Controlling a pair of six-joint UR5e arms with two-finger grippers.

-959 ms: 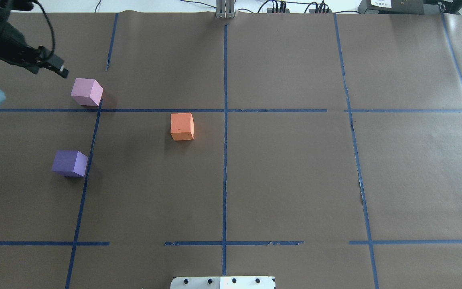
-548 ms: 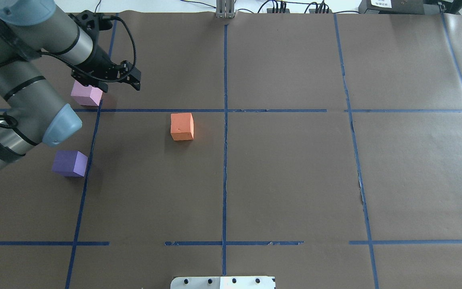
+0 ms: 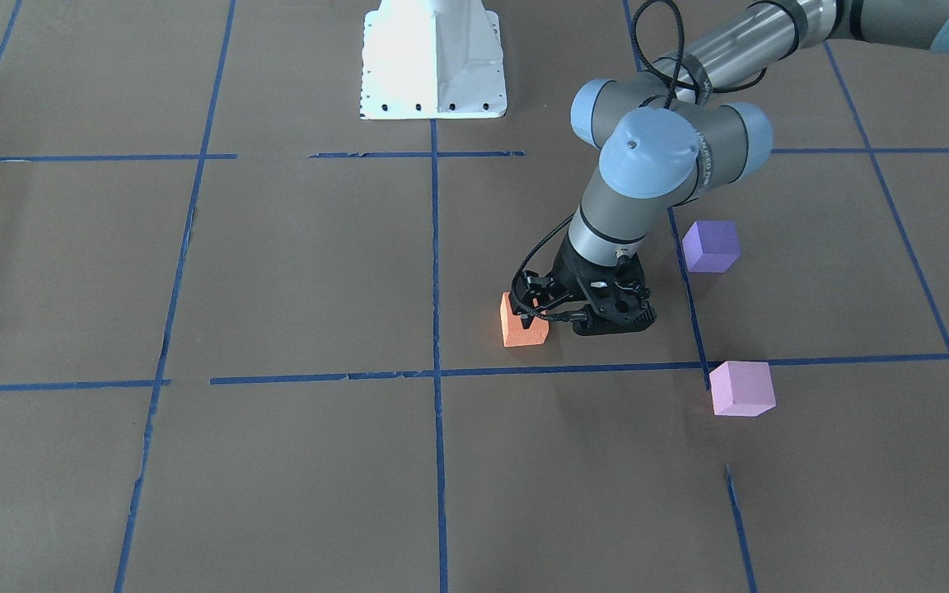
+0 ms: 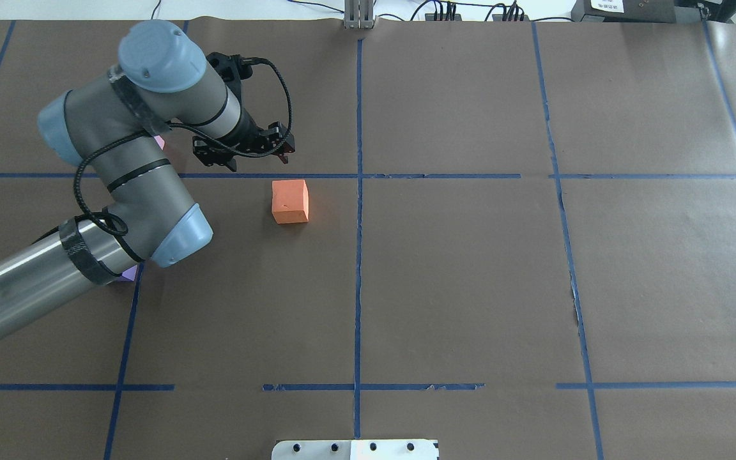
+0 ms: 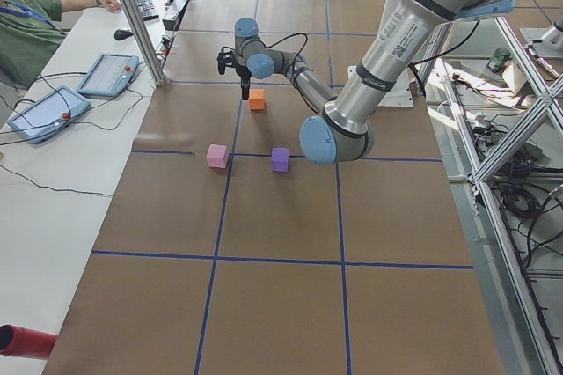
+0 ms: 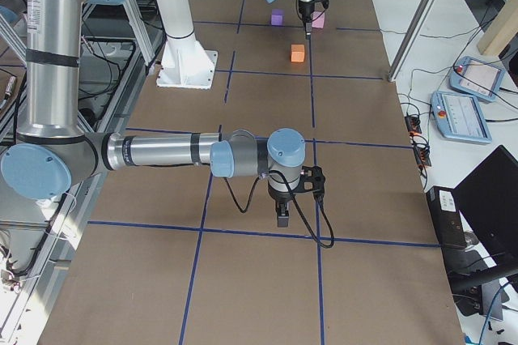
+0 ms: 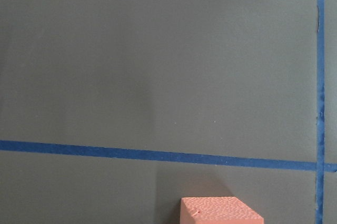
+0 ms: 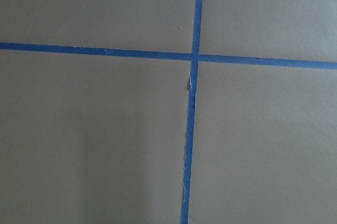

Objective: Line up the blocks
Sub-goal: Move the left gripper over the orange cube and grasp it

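The orange block [image 4: 290, 201] sits left of the centre tape line; it also shows at the bottom edge of the left wrist view [image 7: 218, 211]. The violet-purple block [image 3: 711, 245] and the pale pink block [image 3: 741, 388] stand apart on the robot's left side, almost hidden under the arm in the overhead view. My left gripper [image 4: 245, 155] hangs open and empty just beyond the orange block, close beside it in the front view [image 3: 577, 317]. My right gripper [image 6: 281, 214] points down at bare paper far from the blocks. I cannot tell if it is open or shut.
Blue tape lines divide the brown paper [image 4: 470, 287] into a grid. The white robot base [image 3: 433, 62] stands at the robot's edge of the table. A metal post [image 4: 360, 16] stands at the far edge. An operator and tablets [image 5: 106, 76] are beside the table.
My left arm has swung to the right, from over the pink block to just beyond the orange block, and now covers the pink and purple blocks in the overhead view. The blocks have not moved.
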